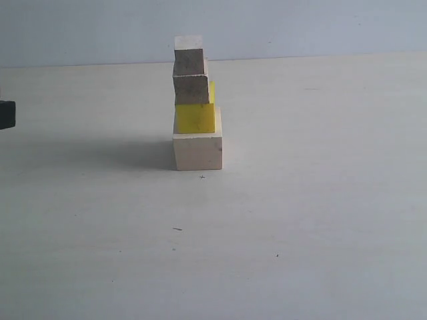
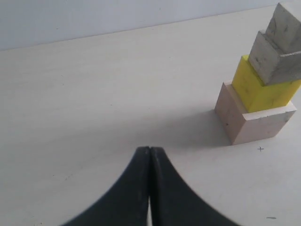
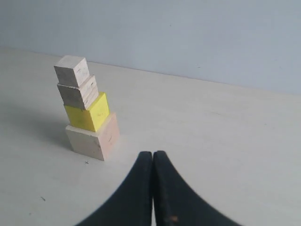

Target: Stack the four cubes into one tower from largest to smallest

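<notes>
The left claw and right claw were both pinched closed and empty. Each was well apart from the finished tower, which stood upright on the surface ahead, between them.

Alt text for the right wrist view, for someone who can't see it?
A tower of four cubes stands on a pale table: large wooden cube at the base, then yellow cube, medium wooden cube, small wooden cube on top. The right gripper, shut and empty, is clear of it.
</notes>
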Action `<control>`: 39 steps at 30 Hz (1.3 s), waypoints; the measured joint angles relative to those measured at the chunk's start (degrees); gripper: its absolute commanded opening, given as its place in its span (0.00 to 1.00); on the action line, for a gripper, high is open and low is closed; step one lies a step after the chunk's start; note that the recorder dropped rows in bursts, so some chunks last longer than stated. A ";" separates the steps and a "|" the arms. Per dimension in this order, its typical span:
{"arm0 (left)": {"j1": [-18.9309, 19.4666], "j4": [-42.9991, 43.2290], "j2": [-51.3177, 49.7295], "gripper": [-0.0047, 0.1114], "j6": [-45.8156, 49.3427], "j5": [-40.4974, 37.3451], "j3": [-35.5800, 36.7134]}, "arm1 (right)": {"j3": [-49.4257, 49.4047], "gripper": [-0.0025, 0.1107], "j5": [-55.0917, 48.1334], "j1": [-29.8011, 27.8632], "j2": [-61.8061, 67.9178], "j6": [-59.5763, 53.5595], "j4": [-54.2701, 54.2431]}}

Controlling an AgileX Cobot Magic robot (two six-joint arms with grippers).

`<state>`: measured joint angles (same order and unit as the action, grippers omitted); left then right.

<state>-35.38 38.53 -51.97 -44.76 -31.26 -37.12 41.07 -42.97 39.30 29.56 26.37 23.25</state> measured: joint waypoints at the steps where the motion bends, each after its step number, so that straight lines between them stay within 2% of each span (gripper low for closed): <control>1: 0.00 0.00 0.00 0.04 0.00 0.00 0.00 | 0.00 0.02 0.00 0.00 -0.11 0.00 0.00; 7: 0.26 -0.09 1.95 0.04 0.00 0.16 0.00 | 0.00 0.02 -0.25 0.00 -0.11 0.20 0.00; 10: 3.35 -0.09 5.58 0.04 0.00 0.66 0.00 | 0.00 0.02 -0.25 0.00 -0.11 0.20 0.00; 19: 21.53 0.72 28.31 0.04 0.00 0.95 0.00 | 0.00 0.02 -0.36 0.00 -0.11 0.20 -0.49; 25: 30.77 2.28 40.30 0.04 0.00 0.84 -0.03 | 0.00 0.02 -0.36 0.00 -0.11 0.20 -0.49; 28: 32.88 2.94 44.66 0.04 0.00 0.32 -0.03 | 0.00 0.02 -0.36 0.00 -0.11 0.20 -0.49; 33: 33.46 1.85 48.41 0.04 0.00 0.09 -0.13 | 0.00 0.02 -0.36 0.00 -0.11 0.20 -0.49; 39: 33.46 -8.62 49.09 0.04 -0.23 0.19 1.54 | 0.00 0.02 -0.47 0.00 -0.11 0.20 -0.49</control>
<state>-1.91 29.91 -2.88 -44.99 -31.06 -35.58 41.07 -43.43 39.30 29.45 26.57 22.76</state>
